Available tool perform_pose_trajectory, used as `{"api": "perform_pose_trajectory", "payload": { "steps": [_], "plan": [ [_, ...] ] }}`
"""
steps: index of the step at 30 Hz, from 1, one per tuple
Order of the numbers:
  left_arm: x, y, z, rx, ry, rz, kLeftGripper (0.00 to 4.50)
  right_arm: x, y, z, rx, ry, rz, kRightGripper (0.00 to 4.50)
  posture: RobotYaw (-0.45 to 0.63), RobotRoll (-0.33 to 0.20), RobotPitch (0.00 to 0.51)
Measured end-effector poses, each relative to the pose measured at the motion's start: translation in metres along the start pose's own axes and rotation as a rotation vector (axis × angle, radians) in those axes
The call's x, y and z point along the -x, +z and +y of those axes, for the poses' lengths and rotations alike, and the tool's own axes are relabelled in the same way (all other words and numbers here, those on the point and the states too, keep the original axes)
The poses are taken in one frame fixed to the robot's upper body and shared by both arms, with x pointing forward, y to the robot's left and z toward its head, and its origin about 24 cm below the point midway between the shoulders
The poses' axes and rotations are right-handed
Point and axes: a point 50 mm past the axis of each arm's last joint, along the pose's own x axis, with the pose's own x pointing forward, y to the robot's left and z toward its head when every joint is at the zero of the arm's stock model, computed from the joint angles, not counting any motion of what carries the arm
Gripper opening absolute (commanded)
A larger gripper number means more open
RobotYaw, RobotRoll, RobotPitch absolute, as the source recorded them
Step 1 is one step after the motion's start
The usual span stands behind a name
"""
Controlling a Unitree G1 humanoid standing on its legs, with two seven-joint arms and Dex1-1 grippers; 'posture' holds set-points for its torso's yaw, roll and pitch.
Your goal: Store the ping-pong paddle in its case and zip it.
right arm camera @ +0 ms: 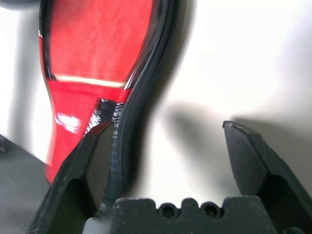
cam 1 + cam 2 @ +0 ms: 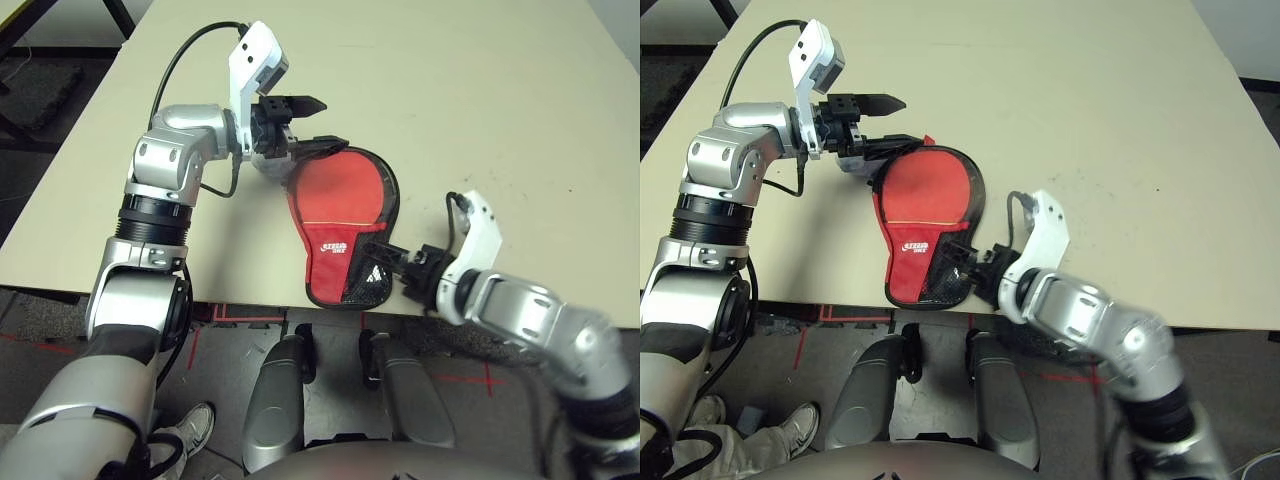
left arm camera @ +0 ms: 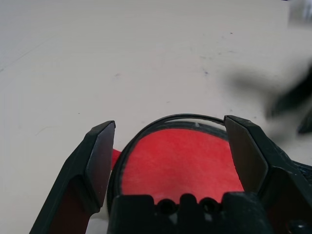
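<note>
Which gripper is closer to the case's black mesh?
Right. The right gripper has one finger over the mesh; the left gripper is at the case's rounded far end.

Case [image 2: 352, 225]: soft pouch with a red cloth lower panel, matt to faintly sheened, bearing a smooth white printed logo [image 2: 334, 247]; beside it a patch of black mesh [image 2: 369, 275], open-woven and slightly glossy; rim [image 1: 130, 131] of black fabric with ribbed zipper tape; upper window [image 2: 345, 187] of clear glossy plastic over a smooth, matt red face.
Table [image 2: 470, 110]: smooth, pale, matt top with small dark scuffs.
Arms: silver, metal-looking shells, smooth, satin to glossy.
Grippers, left [image 3: 169, 170] and right [image 1: 168, 173]: black, hard, plastic-looking, mostly matt.
Camera brackets: white, smooth, plastic-looking.
Cables: black, smooth, rubbery.
Floor [image 2: 940, 410]: grey, matt.
</note>
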Motion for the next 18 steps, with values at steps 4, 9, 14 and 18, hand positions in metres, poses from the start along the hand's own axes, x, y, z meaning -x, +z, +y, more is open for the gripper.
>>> {"api": "perform_pose_trajectory", "payload": {
  "steps": [4, 9, 14, 18],
  "plan": [
    [0.000, 0.004, 0.003, -0.015, 0.005, -0.007, 4.50, 0.008, 0.028, 0.023, 0.252, 0.084, 0.019, 4.47, -0.02, 0.000, 0.234],
    [0.010, 0.002, 0.014, -0.012, 0.049, 0.023, 4.50, -0.024, 0.016, 0.040, 0.492, 0.125, 0.136, 4.47, -0.03, 0.000, 0.231],
    [0.027, -0.006, 0.027, 0.006, 0.113, 0.076, 4.50, -0.049, 0.025, 0.056, 0.601, 0.133, 0.107, 4.47, -0.02, 0.000, 0.228],
    [0.040, -0.002, 0.034, -0.003, 0.139, 0.101, 4.50, -0.065, 0.031, 0.066, 0.656, 0.121, 0.083, 4.47, -0.01, 0.000, 0.227]
  ]
}}
